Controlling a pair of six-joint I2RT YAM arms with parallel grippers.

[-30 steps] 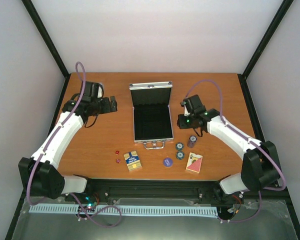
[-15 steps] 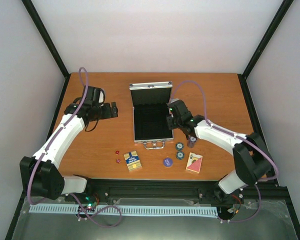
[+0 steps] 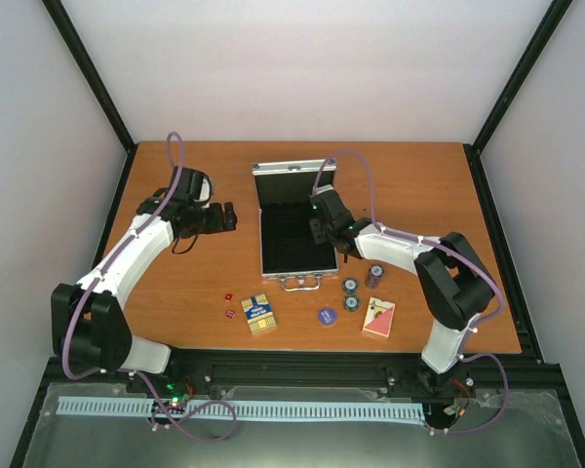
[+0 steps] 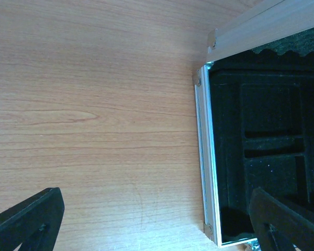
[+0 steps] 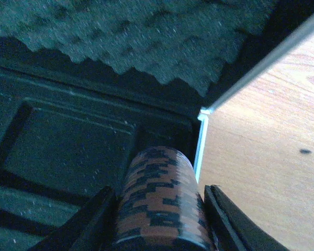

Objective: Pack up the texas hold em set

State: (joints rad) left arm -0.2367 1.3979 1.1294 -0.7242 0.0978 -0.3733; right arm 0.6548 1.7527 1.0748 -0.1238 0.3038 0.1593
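Counts: 1 silver case [image 3: 263,244], open, centre frame. 2 decks: blue-yellow deck [image 3: 258,313] and red deck [image 3: 378,318]. 2 red dice [image 3: 228,296], 1 blue disc [image 3: 326,316], 3 chip piles [image 3: 350,286] lower right of the case.

Orange wood table [image 3: 195,283], white walls [image 3: 302,68], black posts [image 3: 90,73].

Case long axis runs top to bottom of frame, handle [image 3: 300,284] toward the bottom, lid [image 3: 294,175] upright at the top.

Right gripper [image 5: 158,222] is part-closed around a brown-black chip stack [image 5: 156,183], which lies sideways over the lining [image 5: 68,141] at its right edge. Left gripper [image 3: 230,216] is spread wide and empty, left of the case.
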